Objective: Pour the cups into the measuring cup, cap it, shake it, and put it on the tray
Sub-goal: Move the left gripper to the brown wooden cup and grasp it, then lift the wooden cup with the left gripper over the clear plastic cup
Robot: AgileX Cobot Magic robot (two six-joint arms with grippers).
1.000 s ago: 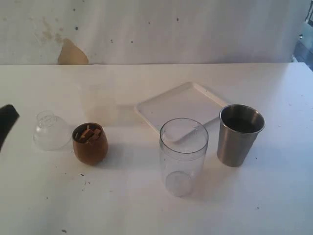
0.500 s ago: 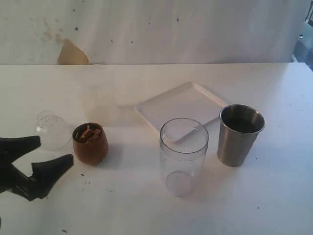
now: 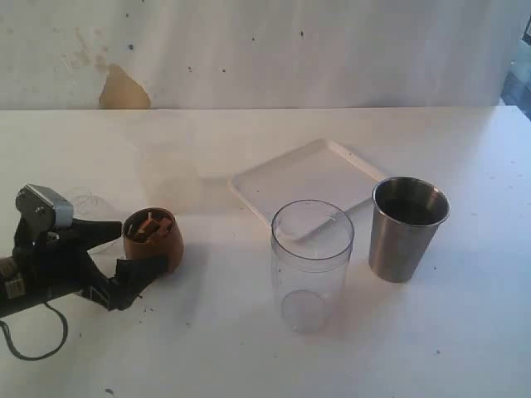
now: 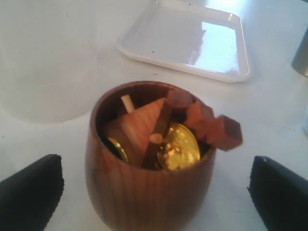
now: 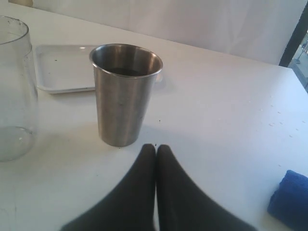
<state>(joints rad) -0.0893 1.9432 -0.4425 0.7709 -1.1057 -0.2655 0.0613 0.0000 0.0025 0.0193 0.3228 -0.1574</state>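
Wooden cup (image 3: 154,241) upright, mouth up, tool (image 3: 141,245) astride

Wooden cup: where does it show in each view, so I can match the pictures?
Exterior view: the wooden cup stands left of centre.
Left wrist view: close up, centred in the open left gripper.
Right wrist view: not in it.
Shared landmark: the white tray, seen in all three views.

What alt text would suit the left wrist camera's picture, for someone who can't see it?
A brown wooden cup, filled with wood pieces and shiny gold discs, stands upright between the two black fingers of the open left gripper. A white tray lies on the table beyond it.
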